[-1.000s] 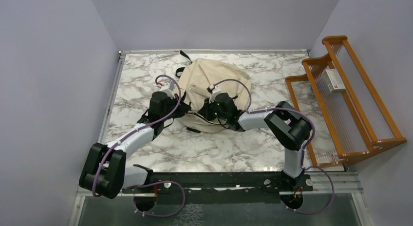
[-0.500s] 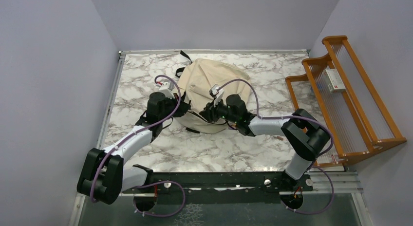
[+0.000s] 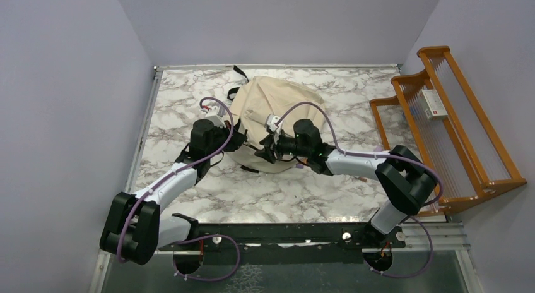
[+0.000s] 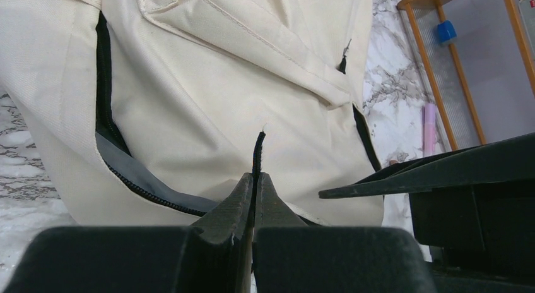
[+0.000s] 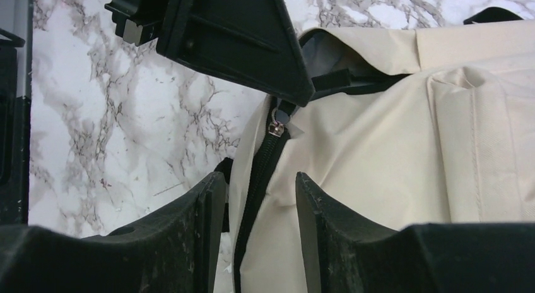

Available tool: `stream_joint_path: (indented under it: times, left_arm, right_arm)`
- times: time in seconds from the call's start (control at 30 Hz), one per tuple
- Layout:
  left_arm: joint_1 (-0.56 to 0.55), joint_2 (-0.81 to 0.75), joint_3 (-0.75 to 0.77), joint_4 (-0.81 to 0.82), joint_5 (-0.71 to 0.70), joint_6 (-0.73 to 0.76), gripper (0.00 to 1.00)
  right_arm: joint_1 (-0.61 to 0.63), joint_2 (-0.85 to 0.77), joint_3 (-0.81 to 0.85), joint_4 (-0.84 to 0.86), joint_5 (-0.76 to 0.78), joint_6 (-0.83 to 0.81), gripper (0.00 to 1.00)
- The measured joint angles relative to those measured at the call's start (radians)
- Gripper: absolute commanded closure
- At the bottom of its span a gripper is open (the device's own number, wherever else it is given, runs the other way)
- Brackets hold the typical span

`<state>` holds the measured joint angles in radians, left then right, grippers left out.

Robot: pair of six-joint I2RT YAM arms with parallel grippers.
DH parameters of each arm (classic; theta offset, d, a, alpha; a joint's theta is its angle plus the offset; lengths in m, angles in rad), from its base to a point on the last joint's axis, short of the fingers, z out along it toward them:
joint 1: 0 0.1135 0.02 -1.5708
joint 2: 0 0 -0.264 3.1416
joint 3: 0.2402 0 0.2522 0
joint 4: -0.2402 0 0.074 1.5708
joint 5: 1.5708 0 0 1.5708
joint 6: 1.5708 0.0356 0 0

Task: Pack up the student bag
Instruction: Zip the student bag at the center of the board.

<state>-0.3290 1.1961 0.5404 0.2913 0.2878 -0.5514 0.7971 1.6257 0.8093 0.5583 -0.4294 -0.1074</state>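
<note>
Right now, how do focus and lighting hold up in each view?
Top external: even, soft light, sharp throughout, no glare on the marble table. Left wrist: student bag fabric crisp; the dark left gripper fills the bottom edge, underexposed. Right wrist: zipper pull sharp, right gripper very close and slightly soft.

The left arm (image 3: 170,179) and right arm (image 3: 353,161) share one build: pale grey-white tube links between bulky matte-black joint housings, each trailed by a looping purple cable (image 3: 222,103). Both are mounted on a black rail (image 3: 284,233) at the near edge. The left claw (image 4: 254,176) and right claw (image 5: 257,179) have black wedge-shaped fingers, and the right one's are faintly scuffed.
</note>
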Motion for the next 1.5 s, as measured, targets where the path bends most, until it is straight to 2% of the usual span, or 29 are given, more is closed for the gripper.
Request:
stream_joint_path:
  times: [0.23, 0.47, 0.73, 0.83, 1.1, 1.5]
  left_arm:
    - [0.000, 0.000, 0.001, 0.000, 0.010, -0.006, 1.00]
    - [0.000, -0.004, 0.002, 0.000, 0.011, -0.012, 1.00]
    - [0.000, -0.016, 0.002, -0.011, -0.005, -0.021, 1.00]
    - [0.000, -0.016, 0.008, -0.040, -0.021, -0.027, 1.00]
    - [-0.008, -0.013, 0.062, -0.143, -0.080, -0.028, 1.00]
    - [0.015, 0.070, 0.198, -0.220, -0.270, 0.023, 1.00]
  right_arm:
    - [0.023, 0.090, 0.105, -0.048, -0.017, -0.048, 0.49]
    - [0.043, 0.146, 0.173, -0.097, 0.000, -0.089, 0.60]
    - [0.057, 0.148, 0.171, -0.114, 0.055, -0.129, 0.86]
    - [0.058, 0.148, 0.163, -0.112, 0.060, -0.129, 0.92]
    - [0.058, 0.126, 0.135, -0.082, 0.050, -0.126, 0.94]
    - [0.057, 0.075, 0.073, -0.100, -0.021, -0.185, 0.94]
